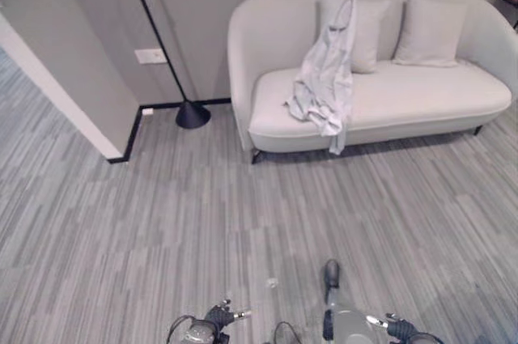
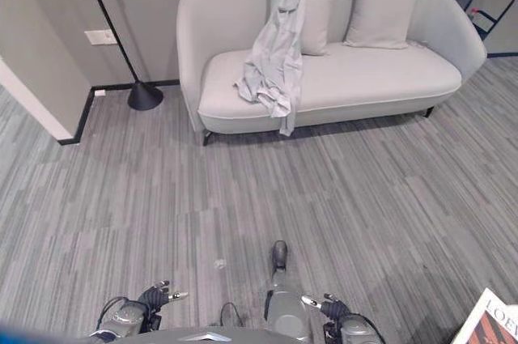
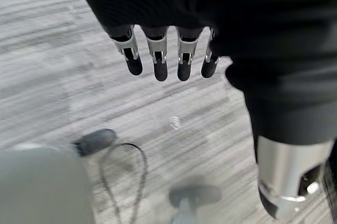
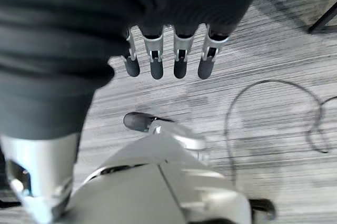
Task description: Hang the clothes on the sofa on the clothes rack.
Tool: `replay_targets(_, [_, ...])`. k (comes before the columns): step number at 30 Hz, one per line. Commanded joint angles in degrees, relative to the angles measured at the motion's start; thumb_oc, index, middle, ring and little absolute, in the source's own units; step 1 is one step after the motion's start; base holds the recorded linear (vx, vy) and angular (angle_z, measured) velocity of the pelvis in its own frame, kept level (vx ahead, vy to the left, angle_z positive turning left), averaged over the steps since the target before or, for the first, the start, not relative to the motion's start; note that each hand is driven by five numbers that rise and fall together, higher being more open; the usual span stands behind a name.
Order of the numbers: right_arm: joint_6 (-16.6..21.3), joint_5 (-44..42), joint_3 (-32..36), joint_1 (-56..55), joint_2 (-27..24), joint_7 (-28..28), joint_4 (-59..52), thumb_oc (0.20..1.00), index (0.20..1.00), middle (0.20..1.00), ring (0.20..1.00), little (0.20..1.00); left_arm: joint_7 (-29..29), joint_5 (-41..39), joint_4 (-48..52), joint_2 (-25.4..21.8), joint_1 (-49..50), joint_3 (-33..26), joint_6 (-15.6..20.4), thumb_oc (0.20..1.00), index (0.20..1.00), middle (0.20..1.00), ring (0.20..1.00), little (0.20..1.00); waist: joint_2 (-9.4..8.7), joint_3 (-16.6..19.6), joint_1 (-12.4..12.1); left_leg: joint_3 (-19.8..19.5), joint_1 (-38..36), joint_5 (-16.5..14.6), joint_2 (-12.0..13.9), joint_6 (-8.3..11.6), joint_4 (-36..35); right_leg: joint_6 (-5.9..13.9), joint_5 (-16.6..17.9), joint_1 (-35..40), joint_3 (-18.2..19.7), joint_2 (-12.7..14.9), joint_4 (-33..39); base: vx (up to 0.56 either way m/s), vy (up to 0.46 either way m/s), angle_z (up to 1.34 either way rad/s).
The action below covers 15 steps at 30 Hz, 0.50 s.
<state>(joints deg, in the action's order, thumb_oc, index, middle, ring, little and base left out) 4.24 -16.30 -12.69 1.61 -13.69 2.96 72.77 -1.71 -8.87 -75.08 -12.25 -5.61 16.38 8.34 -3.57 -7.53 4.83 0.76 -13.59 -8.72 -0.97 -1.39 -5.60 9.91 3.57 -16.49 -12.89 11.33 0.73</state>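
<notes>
Across the striped floor (image 1: 162, 222), the pale garment (image 1: 325, 77) drapes over the sofa (image 1: 421, 93) backrest and seat; with my left hand (image 3: 158, 58) and right hand (image 4: 168, 58) relaxed and empty, I should approach squarely before reaching.

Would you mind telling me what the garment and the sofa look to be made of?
The garment looks like thin, pale grey woven cloth: it hangs limp in soft creases. The sofa appears upholstered in matte off-white fabric, smooth with a piped seat edge.
</notes>
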Motion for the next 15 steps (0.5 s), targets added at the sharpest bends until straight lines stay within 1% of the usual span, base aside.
replay_targets(1, [1.66,-0.53,-1.46,1.29,-1.67,0.25,0.2,1.0,1.0,1.0,1.0,1.0,-0.67,-1.13,-0.17,-0.55,0.27,-0.24,1.61,1.0,1.0,1.0,1.0,1.0,1.95,2.67,1.01,-3.45,-6.21,-5.23,2.0,1.94,0.6,-0.52,10.48,1.91,1.2,-3.72,4.27,0.69,-0.32,1.01])
replay_targets(2, [1.77,-0.73,-1.41,1.2,-1.92,0.27,0.34,1.0,1.0,1.0,1.0,1.0,-0.69,-1.77,-0.11,-0.32,0.4,-0.36,1.63,1.0,1.0,1.0,1.0,1.0,2.69,3.13,1.08,-3.75,-6.31,-3.12,3.36,2.77,0.6,-1.14,10.44,2.14,1.44,-4.64,4.05,0.53,-0.261,0.97])
replay_targets(3, [1.77,-0.73,-1.42,1.19,-1.95,0.28,0.34,1.0,1.0,1.0,1.0,1.0,-0.69,-1.78,-0.1,-0.29,0.41,-0.35,1.62,1.0,1.0,1.0,1.0,1.0,2.81,3.16,1.11,-3.75,-6.31,-3.16,3.49,2.81,0.6,-1.17,10.41,2.16,1.36,-4.74,4.06,0.27,-0.143,0.62])
replay_targets(4, [1.83,-0.94,-1.36,1.2,-2.13,0.33,0.31,1.0,1.0,1.0,1.0,1.0,-0.74,-2.17,-0.01,-0.28,0.45,-0.33,1.66,1.0,1.0,1.0,1.0,1.0,3.35,3.36,1.04,-3.84,-6.35,-0.62,4.63,3.66,0.6,-1.67,9.89,2.45,1.4,-5.48,3.64,0.27,-0.159,0.38])
replay_targets(5, [2.13,-1.52,-1.14,0.94,-2.32,0.32,0.19,1.0,1.0,1.0,1.0,1.0,-0.64,-2.42,0.2,-0.34,0.36,-0.22,1.68,1.0,1.0,1.0,1.0,1.0,4.04,3.78,1.14,-4.33,-6.13,2.86,5.98,4.97,2.28,-2.44,9.23,2.98,1.39,-6.53,3.2,0.44,-0.257,0.15])
replay_targets(6, [2.41,-2.43,-1.08,0.77,-2.57,0.35,-0.11,1.0,1.0,1.0,1.0,1.0,-0.64,-2.98,0.62,-0.51,0.52,-0.05,1.81,1.0,1.0,1.0,1.0,1.0,4.51,4.54,1.15,-4.48,-4.79,7.37,7.28,6.72,6.3,-3.73,7.64,4.6,1.1,-7.88,2.98,0.33,-0.19,0.13])
replay_targets(7, [2.42,-2.43,-1.09,0.76,-2.58,0.35,-0.11,1.0,1.0,1.0,1.0,1.0,-0.63,-2.98,0.62,-0.5,0.54,-0.05,1.81,1.0,1.0,1.0,1.0,1.0,4.58,4.55,1.21,-4.54,-4.77,7.33,7.36,6.76,6.33,-3.76,7.6,4.62,1.01,-7.92,2.98,0.55,-0.356,0.12])
replay_targets(8, [2.71,-3.04,-1.25,0.64,-2.79,0.16,-0.27,1.0,1.0,1.0,1.0,1.0,-0.69,-3.96,1.51,-0.91,0.58,-0.19,1.5,1.0,1.0,1.0,1.0,1.0,4.22,4.48,0.78,-3.28,0.98,15.45,8.77,10.28,21.15,-6.76,3.42,9.94,0.46,-10.28,3.55,0.47,-0.349,0.11])
replay_targets(9, [2.85,-3.45,-1.21,0.78,-3.01,0.01,-0.44,1.0,1.0,1.0,1.0,1.0,-0.65,-4.26,1.78,-1.07,0.31,-0.16,1.31,1.0,1.0,1.0,1.0,1.0,3.46,3.69,0.41,-3.38,4.48,18.03,8.53,10.65,28.32,-7.88,2.29,11.72,0.76,-10.4,3.86,0.46,-0.347,0.11])
replay_targets(10, [2.85,-3.45,-1.2,0.8,-2.97,0.01,-0.43,1.0,1.0,1.0,1.0,1.0,-0.65,-4.26,1.78,-1.1,0.3,-0.16,1.31,1.0,1.0,1.0,1.0,1.0,3.26,3.81,0.58,-3.54,4.69,18.23,8.3,10.61,28.24,-7.84,2.33,11.57,0.66,-10.14,3.86,0.26,-0.251,-0.02])
replay_targets(11, [2.72,-4.17,-1.07,1.56,-3.29,-0.56,-0.72,1.0,1.0,1.0,1.0,1.0,-0.32,-4.34,1.71,-1.35,0.04,-0.05,1.11,1.0,1.0,1.0,1.0,1.0,1.71,2.36,-0.15,-1.49,8.37,19.36,8.7,8.4,35.77,-9.1,0.82,14.51,1.8,-10.19,4.27,0.24,-0.203,-0.18])
replay_targets(12, [2.8,-4.45,-1.13,1.75,-3.43,-0.6,-0.74,1.0,1.0,1.0,1.0,1.0,-0.39,-4.38,1.5,-1.33,0.1,-0.08,1.16,1.0,1.0,1.0,1.0,1.0,1.26,1.98,-0.62,-0.39,9.96,18.25,8.84,7.14,36.63,-9.21,0.06,15.51,2.47,-10.18,4.27,0.25,-0.2,-0.25])
replay_targets(13, [2.8,-4.45,-1.13,1.75,-3.44,-0.6,-0.74,1.0,1.0,1.0,1.0,1.0,-0.39,-4.38,1.5,-1.32,0.09,-0.07,1.17,1.0,1.0,1.0,1.0,1.0,1.43,1.86,-0.77,-0.27,9.9,18.0,9.03,7.13,36.9,-9.22,0.06,15.61,2.57,-10.37,4.27,0.28,-0.104,-0.21])
replay_targets(14, [2.8,-4.69,-1.23,1.9,-3.58,-0.63,-0.85,1.0,1.0,1.0,1.0,1.0,-0.46,-4.38,1.21,-1.3,0.25,-0.33,1.23,1.0,1.0,1.0,1.0,1.0,0.66,1.08,-1.77,0.76,12.91,14.96,8.77,5.95,37.99,-9.32,-0.79,17.19,3.51,-10.18,4.27,0.28,-0.054,-0.29])
replay_targets(15, [2.87,-4.58,-1.45,1.77,-3.59,-0.56,-0.91,1.0,1.0,1.0,1.0,1.0,-0.52,-4.76,1.03,-1.28,0.7,-0.53,1.3,1.0,1.0,1.0,1.0,1.0,0.14,0.64,-2.73,2.31,16.74,12.25,8.57,4.93,35.16,-9.04,-2.02,18.71,4.29,-9.79,4.27,0.28,-0.056,-0.32])
